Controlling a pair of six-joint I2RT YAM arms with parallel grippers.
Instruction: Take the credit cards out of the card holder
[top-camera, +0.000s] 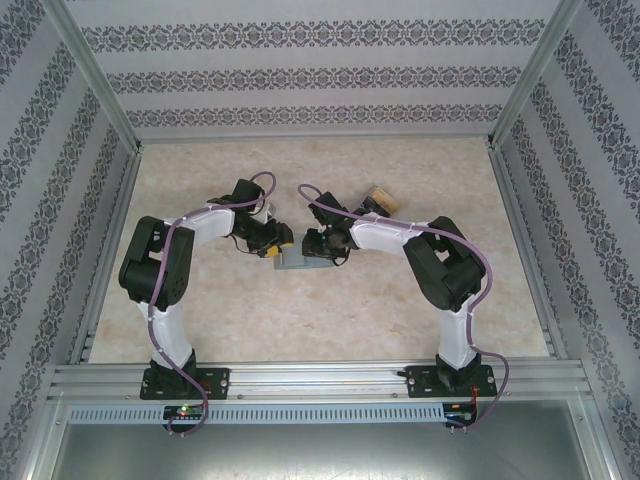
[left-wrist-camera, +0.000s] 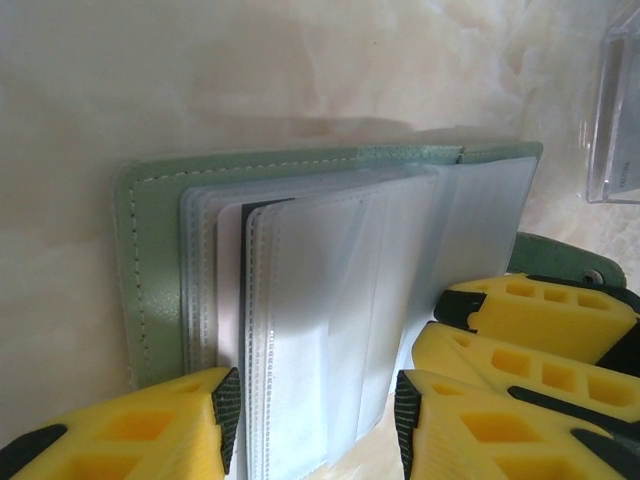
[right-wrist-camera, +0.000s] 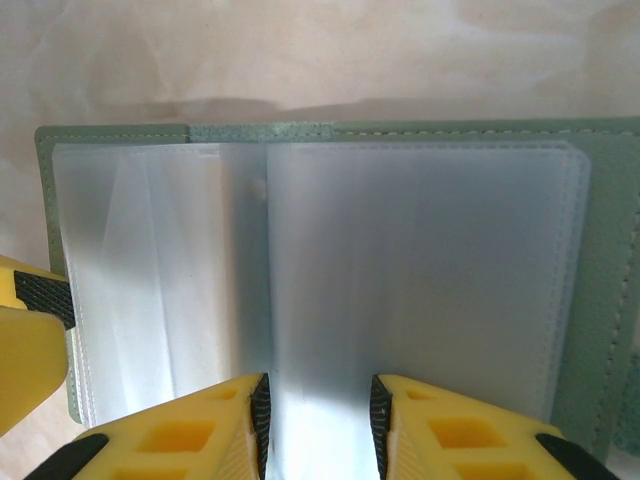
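The card holder (left-wrist-camera: 150, 280), sage green, lies open on the table with its clear plastic sleeves fanned out. A pale credit card (left-wrist-camera: 230, 300) with a dark top edge sits in one sleeve. My left gripper (left-wrist-camera: 318, 420) is open and straddles the near edge of the sleeves. In the right wrist view the card holder (right-wrist-camera: 610, 250) lies spread flat, and my right gripper (right-wrist-camera: 318, 420) is open just over a clear sleeve, with nothing clamped. From above, the left gripper (top-camera: 275, 245) and the right gripper (top-camera: 318, 245) meet over the card holder (top-camera: 300, 264) at mid-table.
A clear plastic box (left-wrist-camera: 615, 120) stands just beyond the card holder; from above the box (top-camera: 380, 200) shows something tan inside. Patterned walls and metal rails (top-camera: 105, 260) close in the marble-look table (top-camera: 200, 330).
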